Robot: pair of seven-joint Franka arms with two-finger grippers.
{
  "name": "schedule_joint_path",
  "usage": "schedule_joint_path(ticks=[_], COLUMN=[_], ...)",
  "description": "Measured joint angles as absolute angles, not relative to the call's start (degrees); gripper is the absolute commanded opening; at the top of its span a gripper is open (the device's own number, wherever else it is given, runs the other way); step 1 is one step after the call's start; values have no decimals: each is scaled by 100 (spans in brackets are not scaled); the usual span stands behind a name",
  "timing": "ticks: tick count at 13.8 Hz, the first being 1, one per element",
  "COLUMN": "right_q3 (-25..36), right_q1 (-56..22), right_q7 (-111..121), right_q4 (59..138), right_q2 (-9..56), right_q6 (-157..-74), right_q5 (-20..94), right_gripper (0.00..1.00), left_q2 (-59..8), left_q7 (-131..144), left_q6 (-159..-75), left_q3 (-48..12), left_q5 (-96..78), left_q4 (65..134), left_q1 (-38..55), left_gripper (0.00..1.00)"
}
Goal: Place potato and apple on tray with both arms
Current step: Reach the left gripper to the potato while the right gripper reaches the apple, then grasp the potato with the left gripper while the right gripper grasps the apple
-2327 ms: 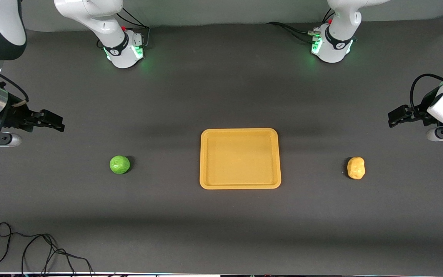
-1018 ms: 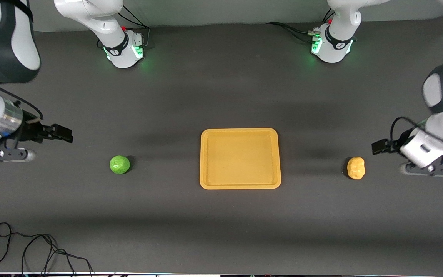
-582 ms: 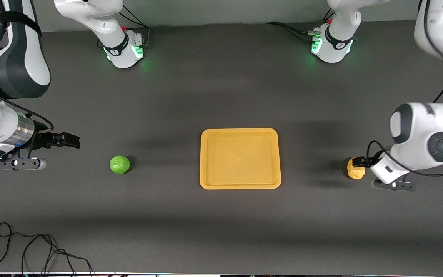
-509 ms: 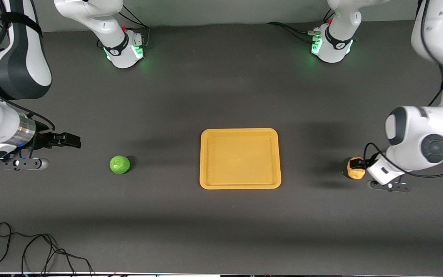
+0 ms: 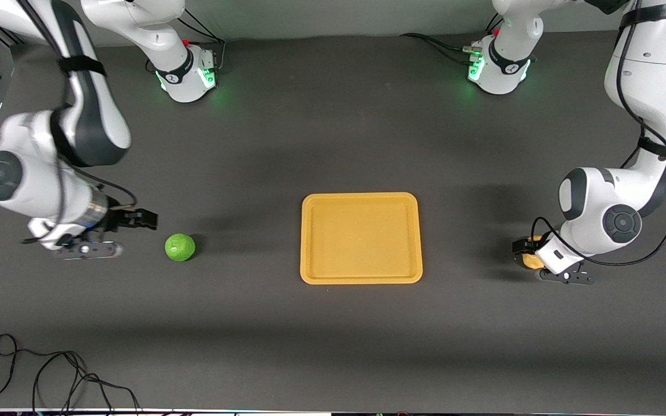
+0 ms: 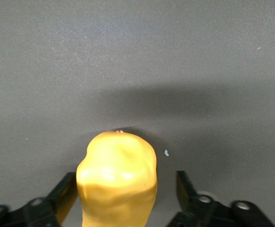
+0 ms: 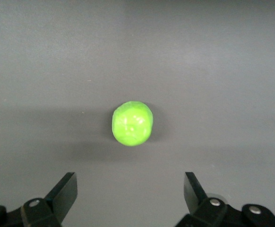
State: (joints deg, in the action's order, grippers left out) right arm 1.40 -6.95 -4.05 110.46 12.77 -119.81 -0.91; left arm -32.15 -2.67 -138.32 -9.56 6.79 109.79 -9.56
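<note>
The yellow-tan potato (image 5: pixel 528 261) lies on the table toward the left arm's end, mostly hidden under my left gripper (image 5: pixel 524 247). In the left wrist view the potato (image 6: pixel 117 179) sits between the open fingers (image 6: pixel 64 194) of the left gripper (image 6: pixel 125 191), which straddle it with gaps on both sides. The green apple (image 5: pixel 180 247) lies toward the right arm's end. My right gripper (image 5: pixel 147 219) is open and raised beside it, short of it. In the right wrist view the apple (image 7: pixel 133 123) lies ahead of the right gripper (image 7: pixel 129 189). The orange-yellow tray (image 5: pixel 361 238) lies empty between the two fruits.
A black cable (image 5: pixel 50 372) coils on the table at the corner nearest the camera at the right arm's end. The arm bases (image 5: pixel 185 72) (image 5: pixel 498 66) stand along the table edge farthest from the camera.
Both arms have swung in and come down. The left gripper has moved over the potato and now straddles it. The right gripper has moved close to the apple. Neither fruit has moved.
</note>
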Motion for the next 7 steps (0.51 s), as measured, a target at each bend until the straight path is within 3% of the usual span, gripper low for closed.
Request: schedule_joint_path(ticks=[2,5,7], right_q3=[139,139,139], right_q1=[-715,-734,-739], right_q7=[-405,-405,-424], right_q4=[11402,12003,12345], right_q2=[1469,1826,1993], right_q6=[-12630,-13910,-14466], right_q5=[-93,-99,-100], right_gripper=[99,97,91], left_q2=[-3200,-3074,-2776], left_q7=[-265,-156,127], left_q6=[-13830,-13767,-13269], left_q3=[-958,-975,-1054], left_q5=[680,678,670], left_q4=[10972,10952,10870], left_q1=[-957,-957,-906], left_gripper=[42,40,40])
